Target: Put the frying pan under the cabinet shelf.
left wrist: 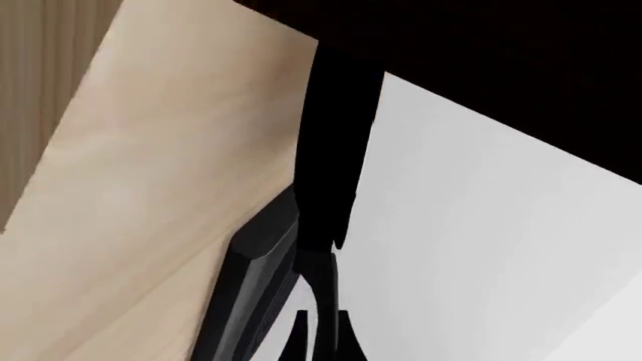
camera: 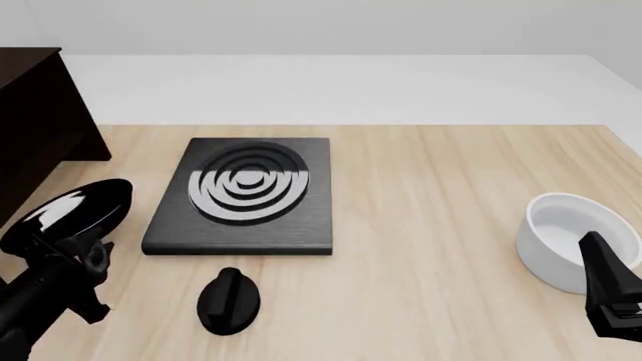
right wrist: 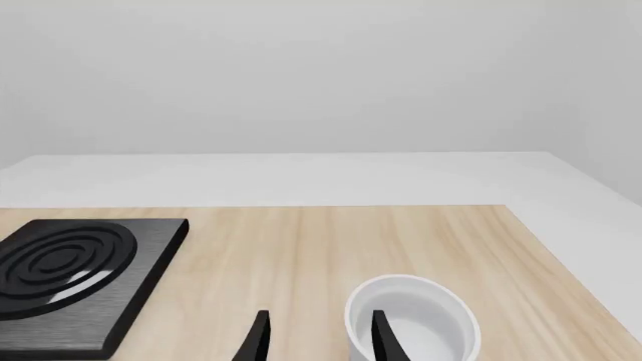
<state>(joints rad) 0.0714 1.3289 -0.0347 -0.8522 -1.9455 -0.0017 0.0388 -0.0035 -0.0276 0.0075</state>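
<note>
The left gripper point(camera: 86, 259) holds the frying pan point(camera: 71, 213) by its handle beside the cabinet point(camera: 35, 128). The right gripper point(right wrist: 316, 335) is open near the bowl point(camera: 561, 237).

Cabinet shelf point(camera: 40, 120) cut by the front view's left edge, only its right part shows. Frying pan point(camera: 71, 214): handle held by the left end effector point(camera: 71, 274). Left arm runs off the near-left corner. Right end effector point(camera: 612, 301) clipped at the near-right corner, fingertips in frame. White bowl point(camera: 567, 241) partly covered by it. Left wrist view: dark shapes too close to identify.
</note>
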